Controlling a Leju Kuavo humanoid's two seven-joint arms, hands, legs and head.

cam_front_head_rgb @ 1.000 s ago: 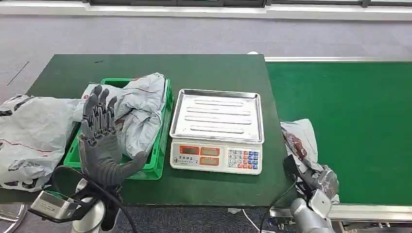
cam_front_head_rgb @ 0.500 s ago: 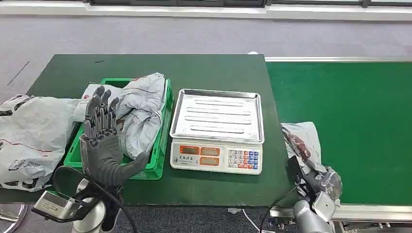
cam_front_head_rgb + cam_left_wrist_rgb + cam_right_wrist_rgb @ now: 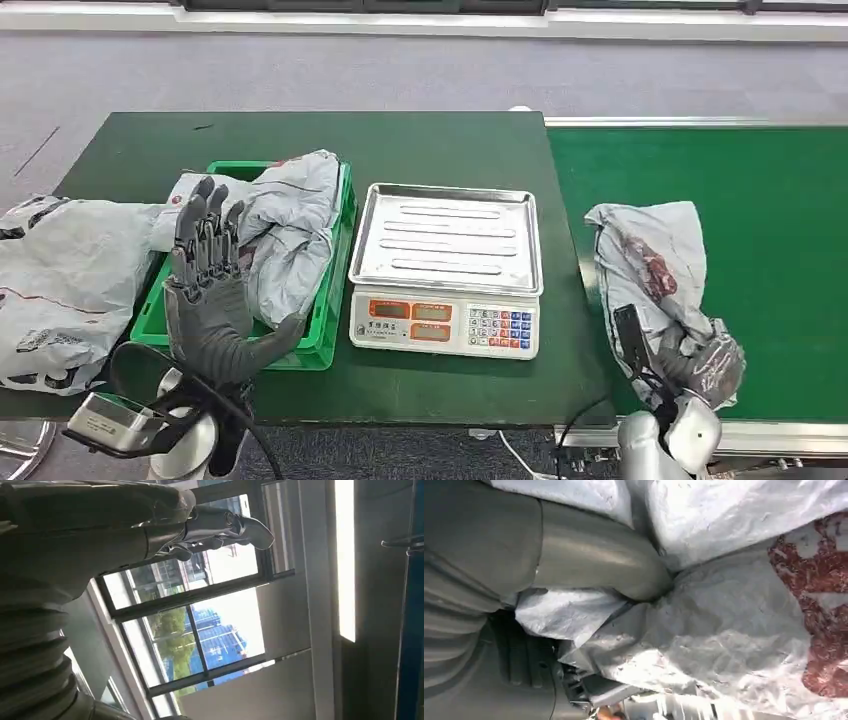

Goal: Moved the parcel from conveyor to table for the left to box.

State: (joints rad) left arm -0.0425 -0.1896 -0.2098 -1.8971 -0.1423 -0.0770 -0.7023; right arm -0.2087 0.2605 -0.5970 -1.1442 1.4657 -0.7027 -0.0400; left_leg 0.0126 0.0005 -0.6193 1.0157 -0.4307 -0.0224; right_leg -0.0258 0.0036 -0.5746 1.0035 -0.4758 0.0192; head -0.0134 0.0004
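Parcel [image 3: 655,268] gripped by right hand [image 3: 700,365] above conveyor [image 3: 760,200], 3 o'clock of scale [image 3: 446,270]. Left hand [image 3: 208,300] raised over worktop [image 3: 300,140], fingers spread, nothing held.

Head view: bright, even overhead light; soft short shadows under the scale [image 3: 445,270] and crate [image 3: 325,300].
Glare: mild sheen on the scale's steel tray.
Left wrist view: strongly backlit; windows beyond the left hand [image 3: 75,535] partly blow out white, and the hand reads dark.
Right wrist view: very close; parcel [image 3: 734,630] beside the thumb soft, its bright folds overexposed.
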